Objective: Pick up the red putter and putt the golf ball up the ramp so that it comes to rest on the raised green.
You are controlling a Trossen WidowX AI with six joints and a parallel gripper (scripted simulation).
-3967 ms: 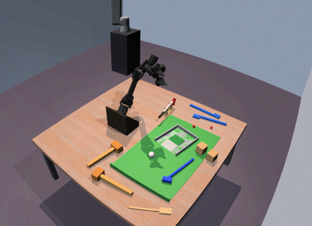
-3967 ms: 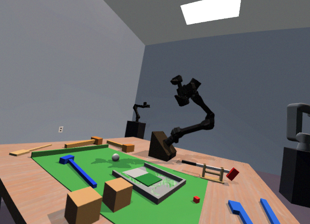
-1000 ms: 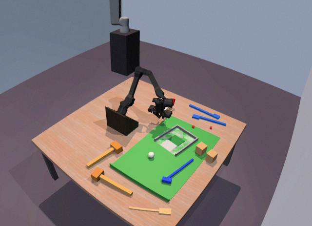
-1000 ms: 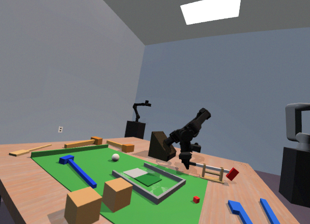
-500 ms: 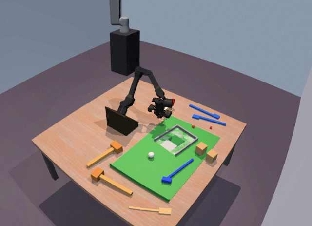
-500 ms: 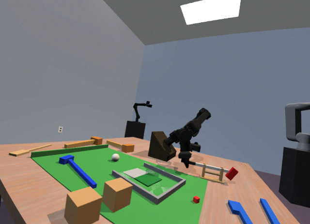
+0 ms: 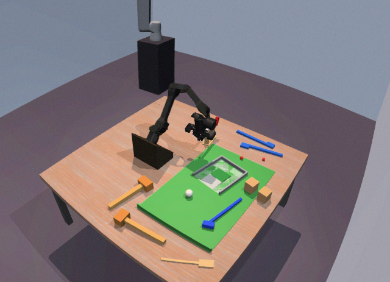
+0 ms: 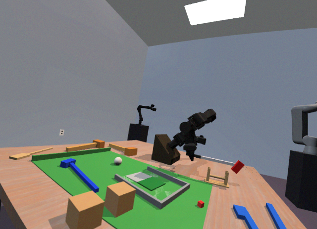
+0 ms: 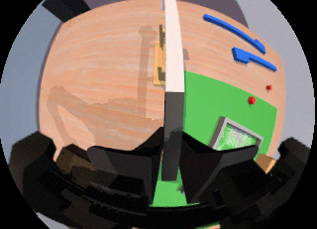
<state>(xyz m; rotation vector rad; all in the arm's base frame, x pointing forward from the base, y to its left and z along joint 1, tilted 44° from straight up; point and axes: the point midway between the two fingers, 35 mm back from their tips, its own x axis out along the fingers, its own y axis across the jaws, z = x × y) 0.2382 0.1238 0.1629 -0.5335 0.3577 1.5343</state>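
Note:
My gripper is shut on the grey end of the red putter's shaft. The red putter has a pale shaft and a red head. It reaches out level from my fingers, just over a small wooden rack at the back edge of the green mat. The white golf ball lies on the mat, apart from me. The raised green sits inside a grey frame, with a grey ramp on the ball's side.
A blue putter lies on the mat. Two blue sticks lie to the right. There are also two wooden cubes, two orange mallets, a tan paddle and small red cubes. The arm's dark base stands to the left.

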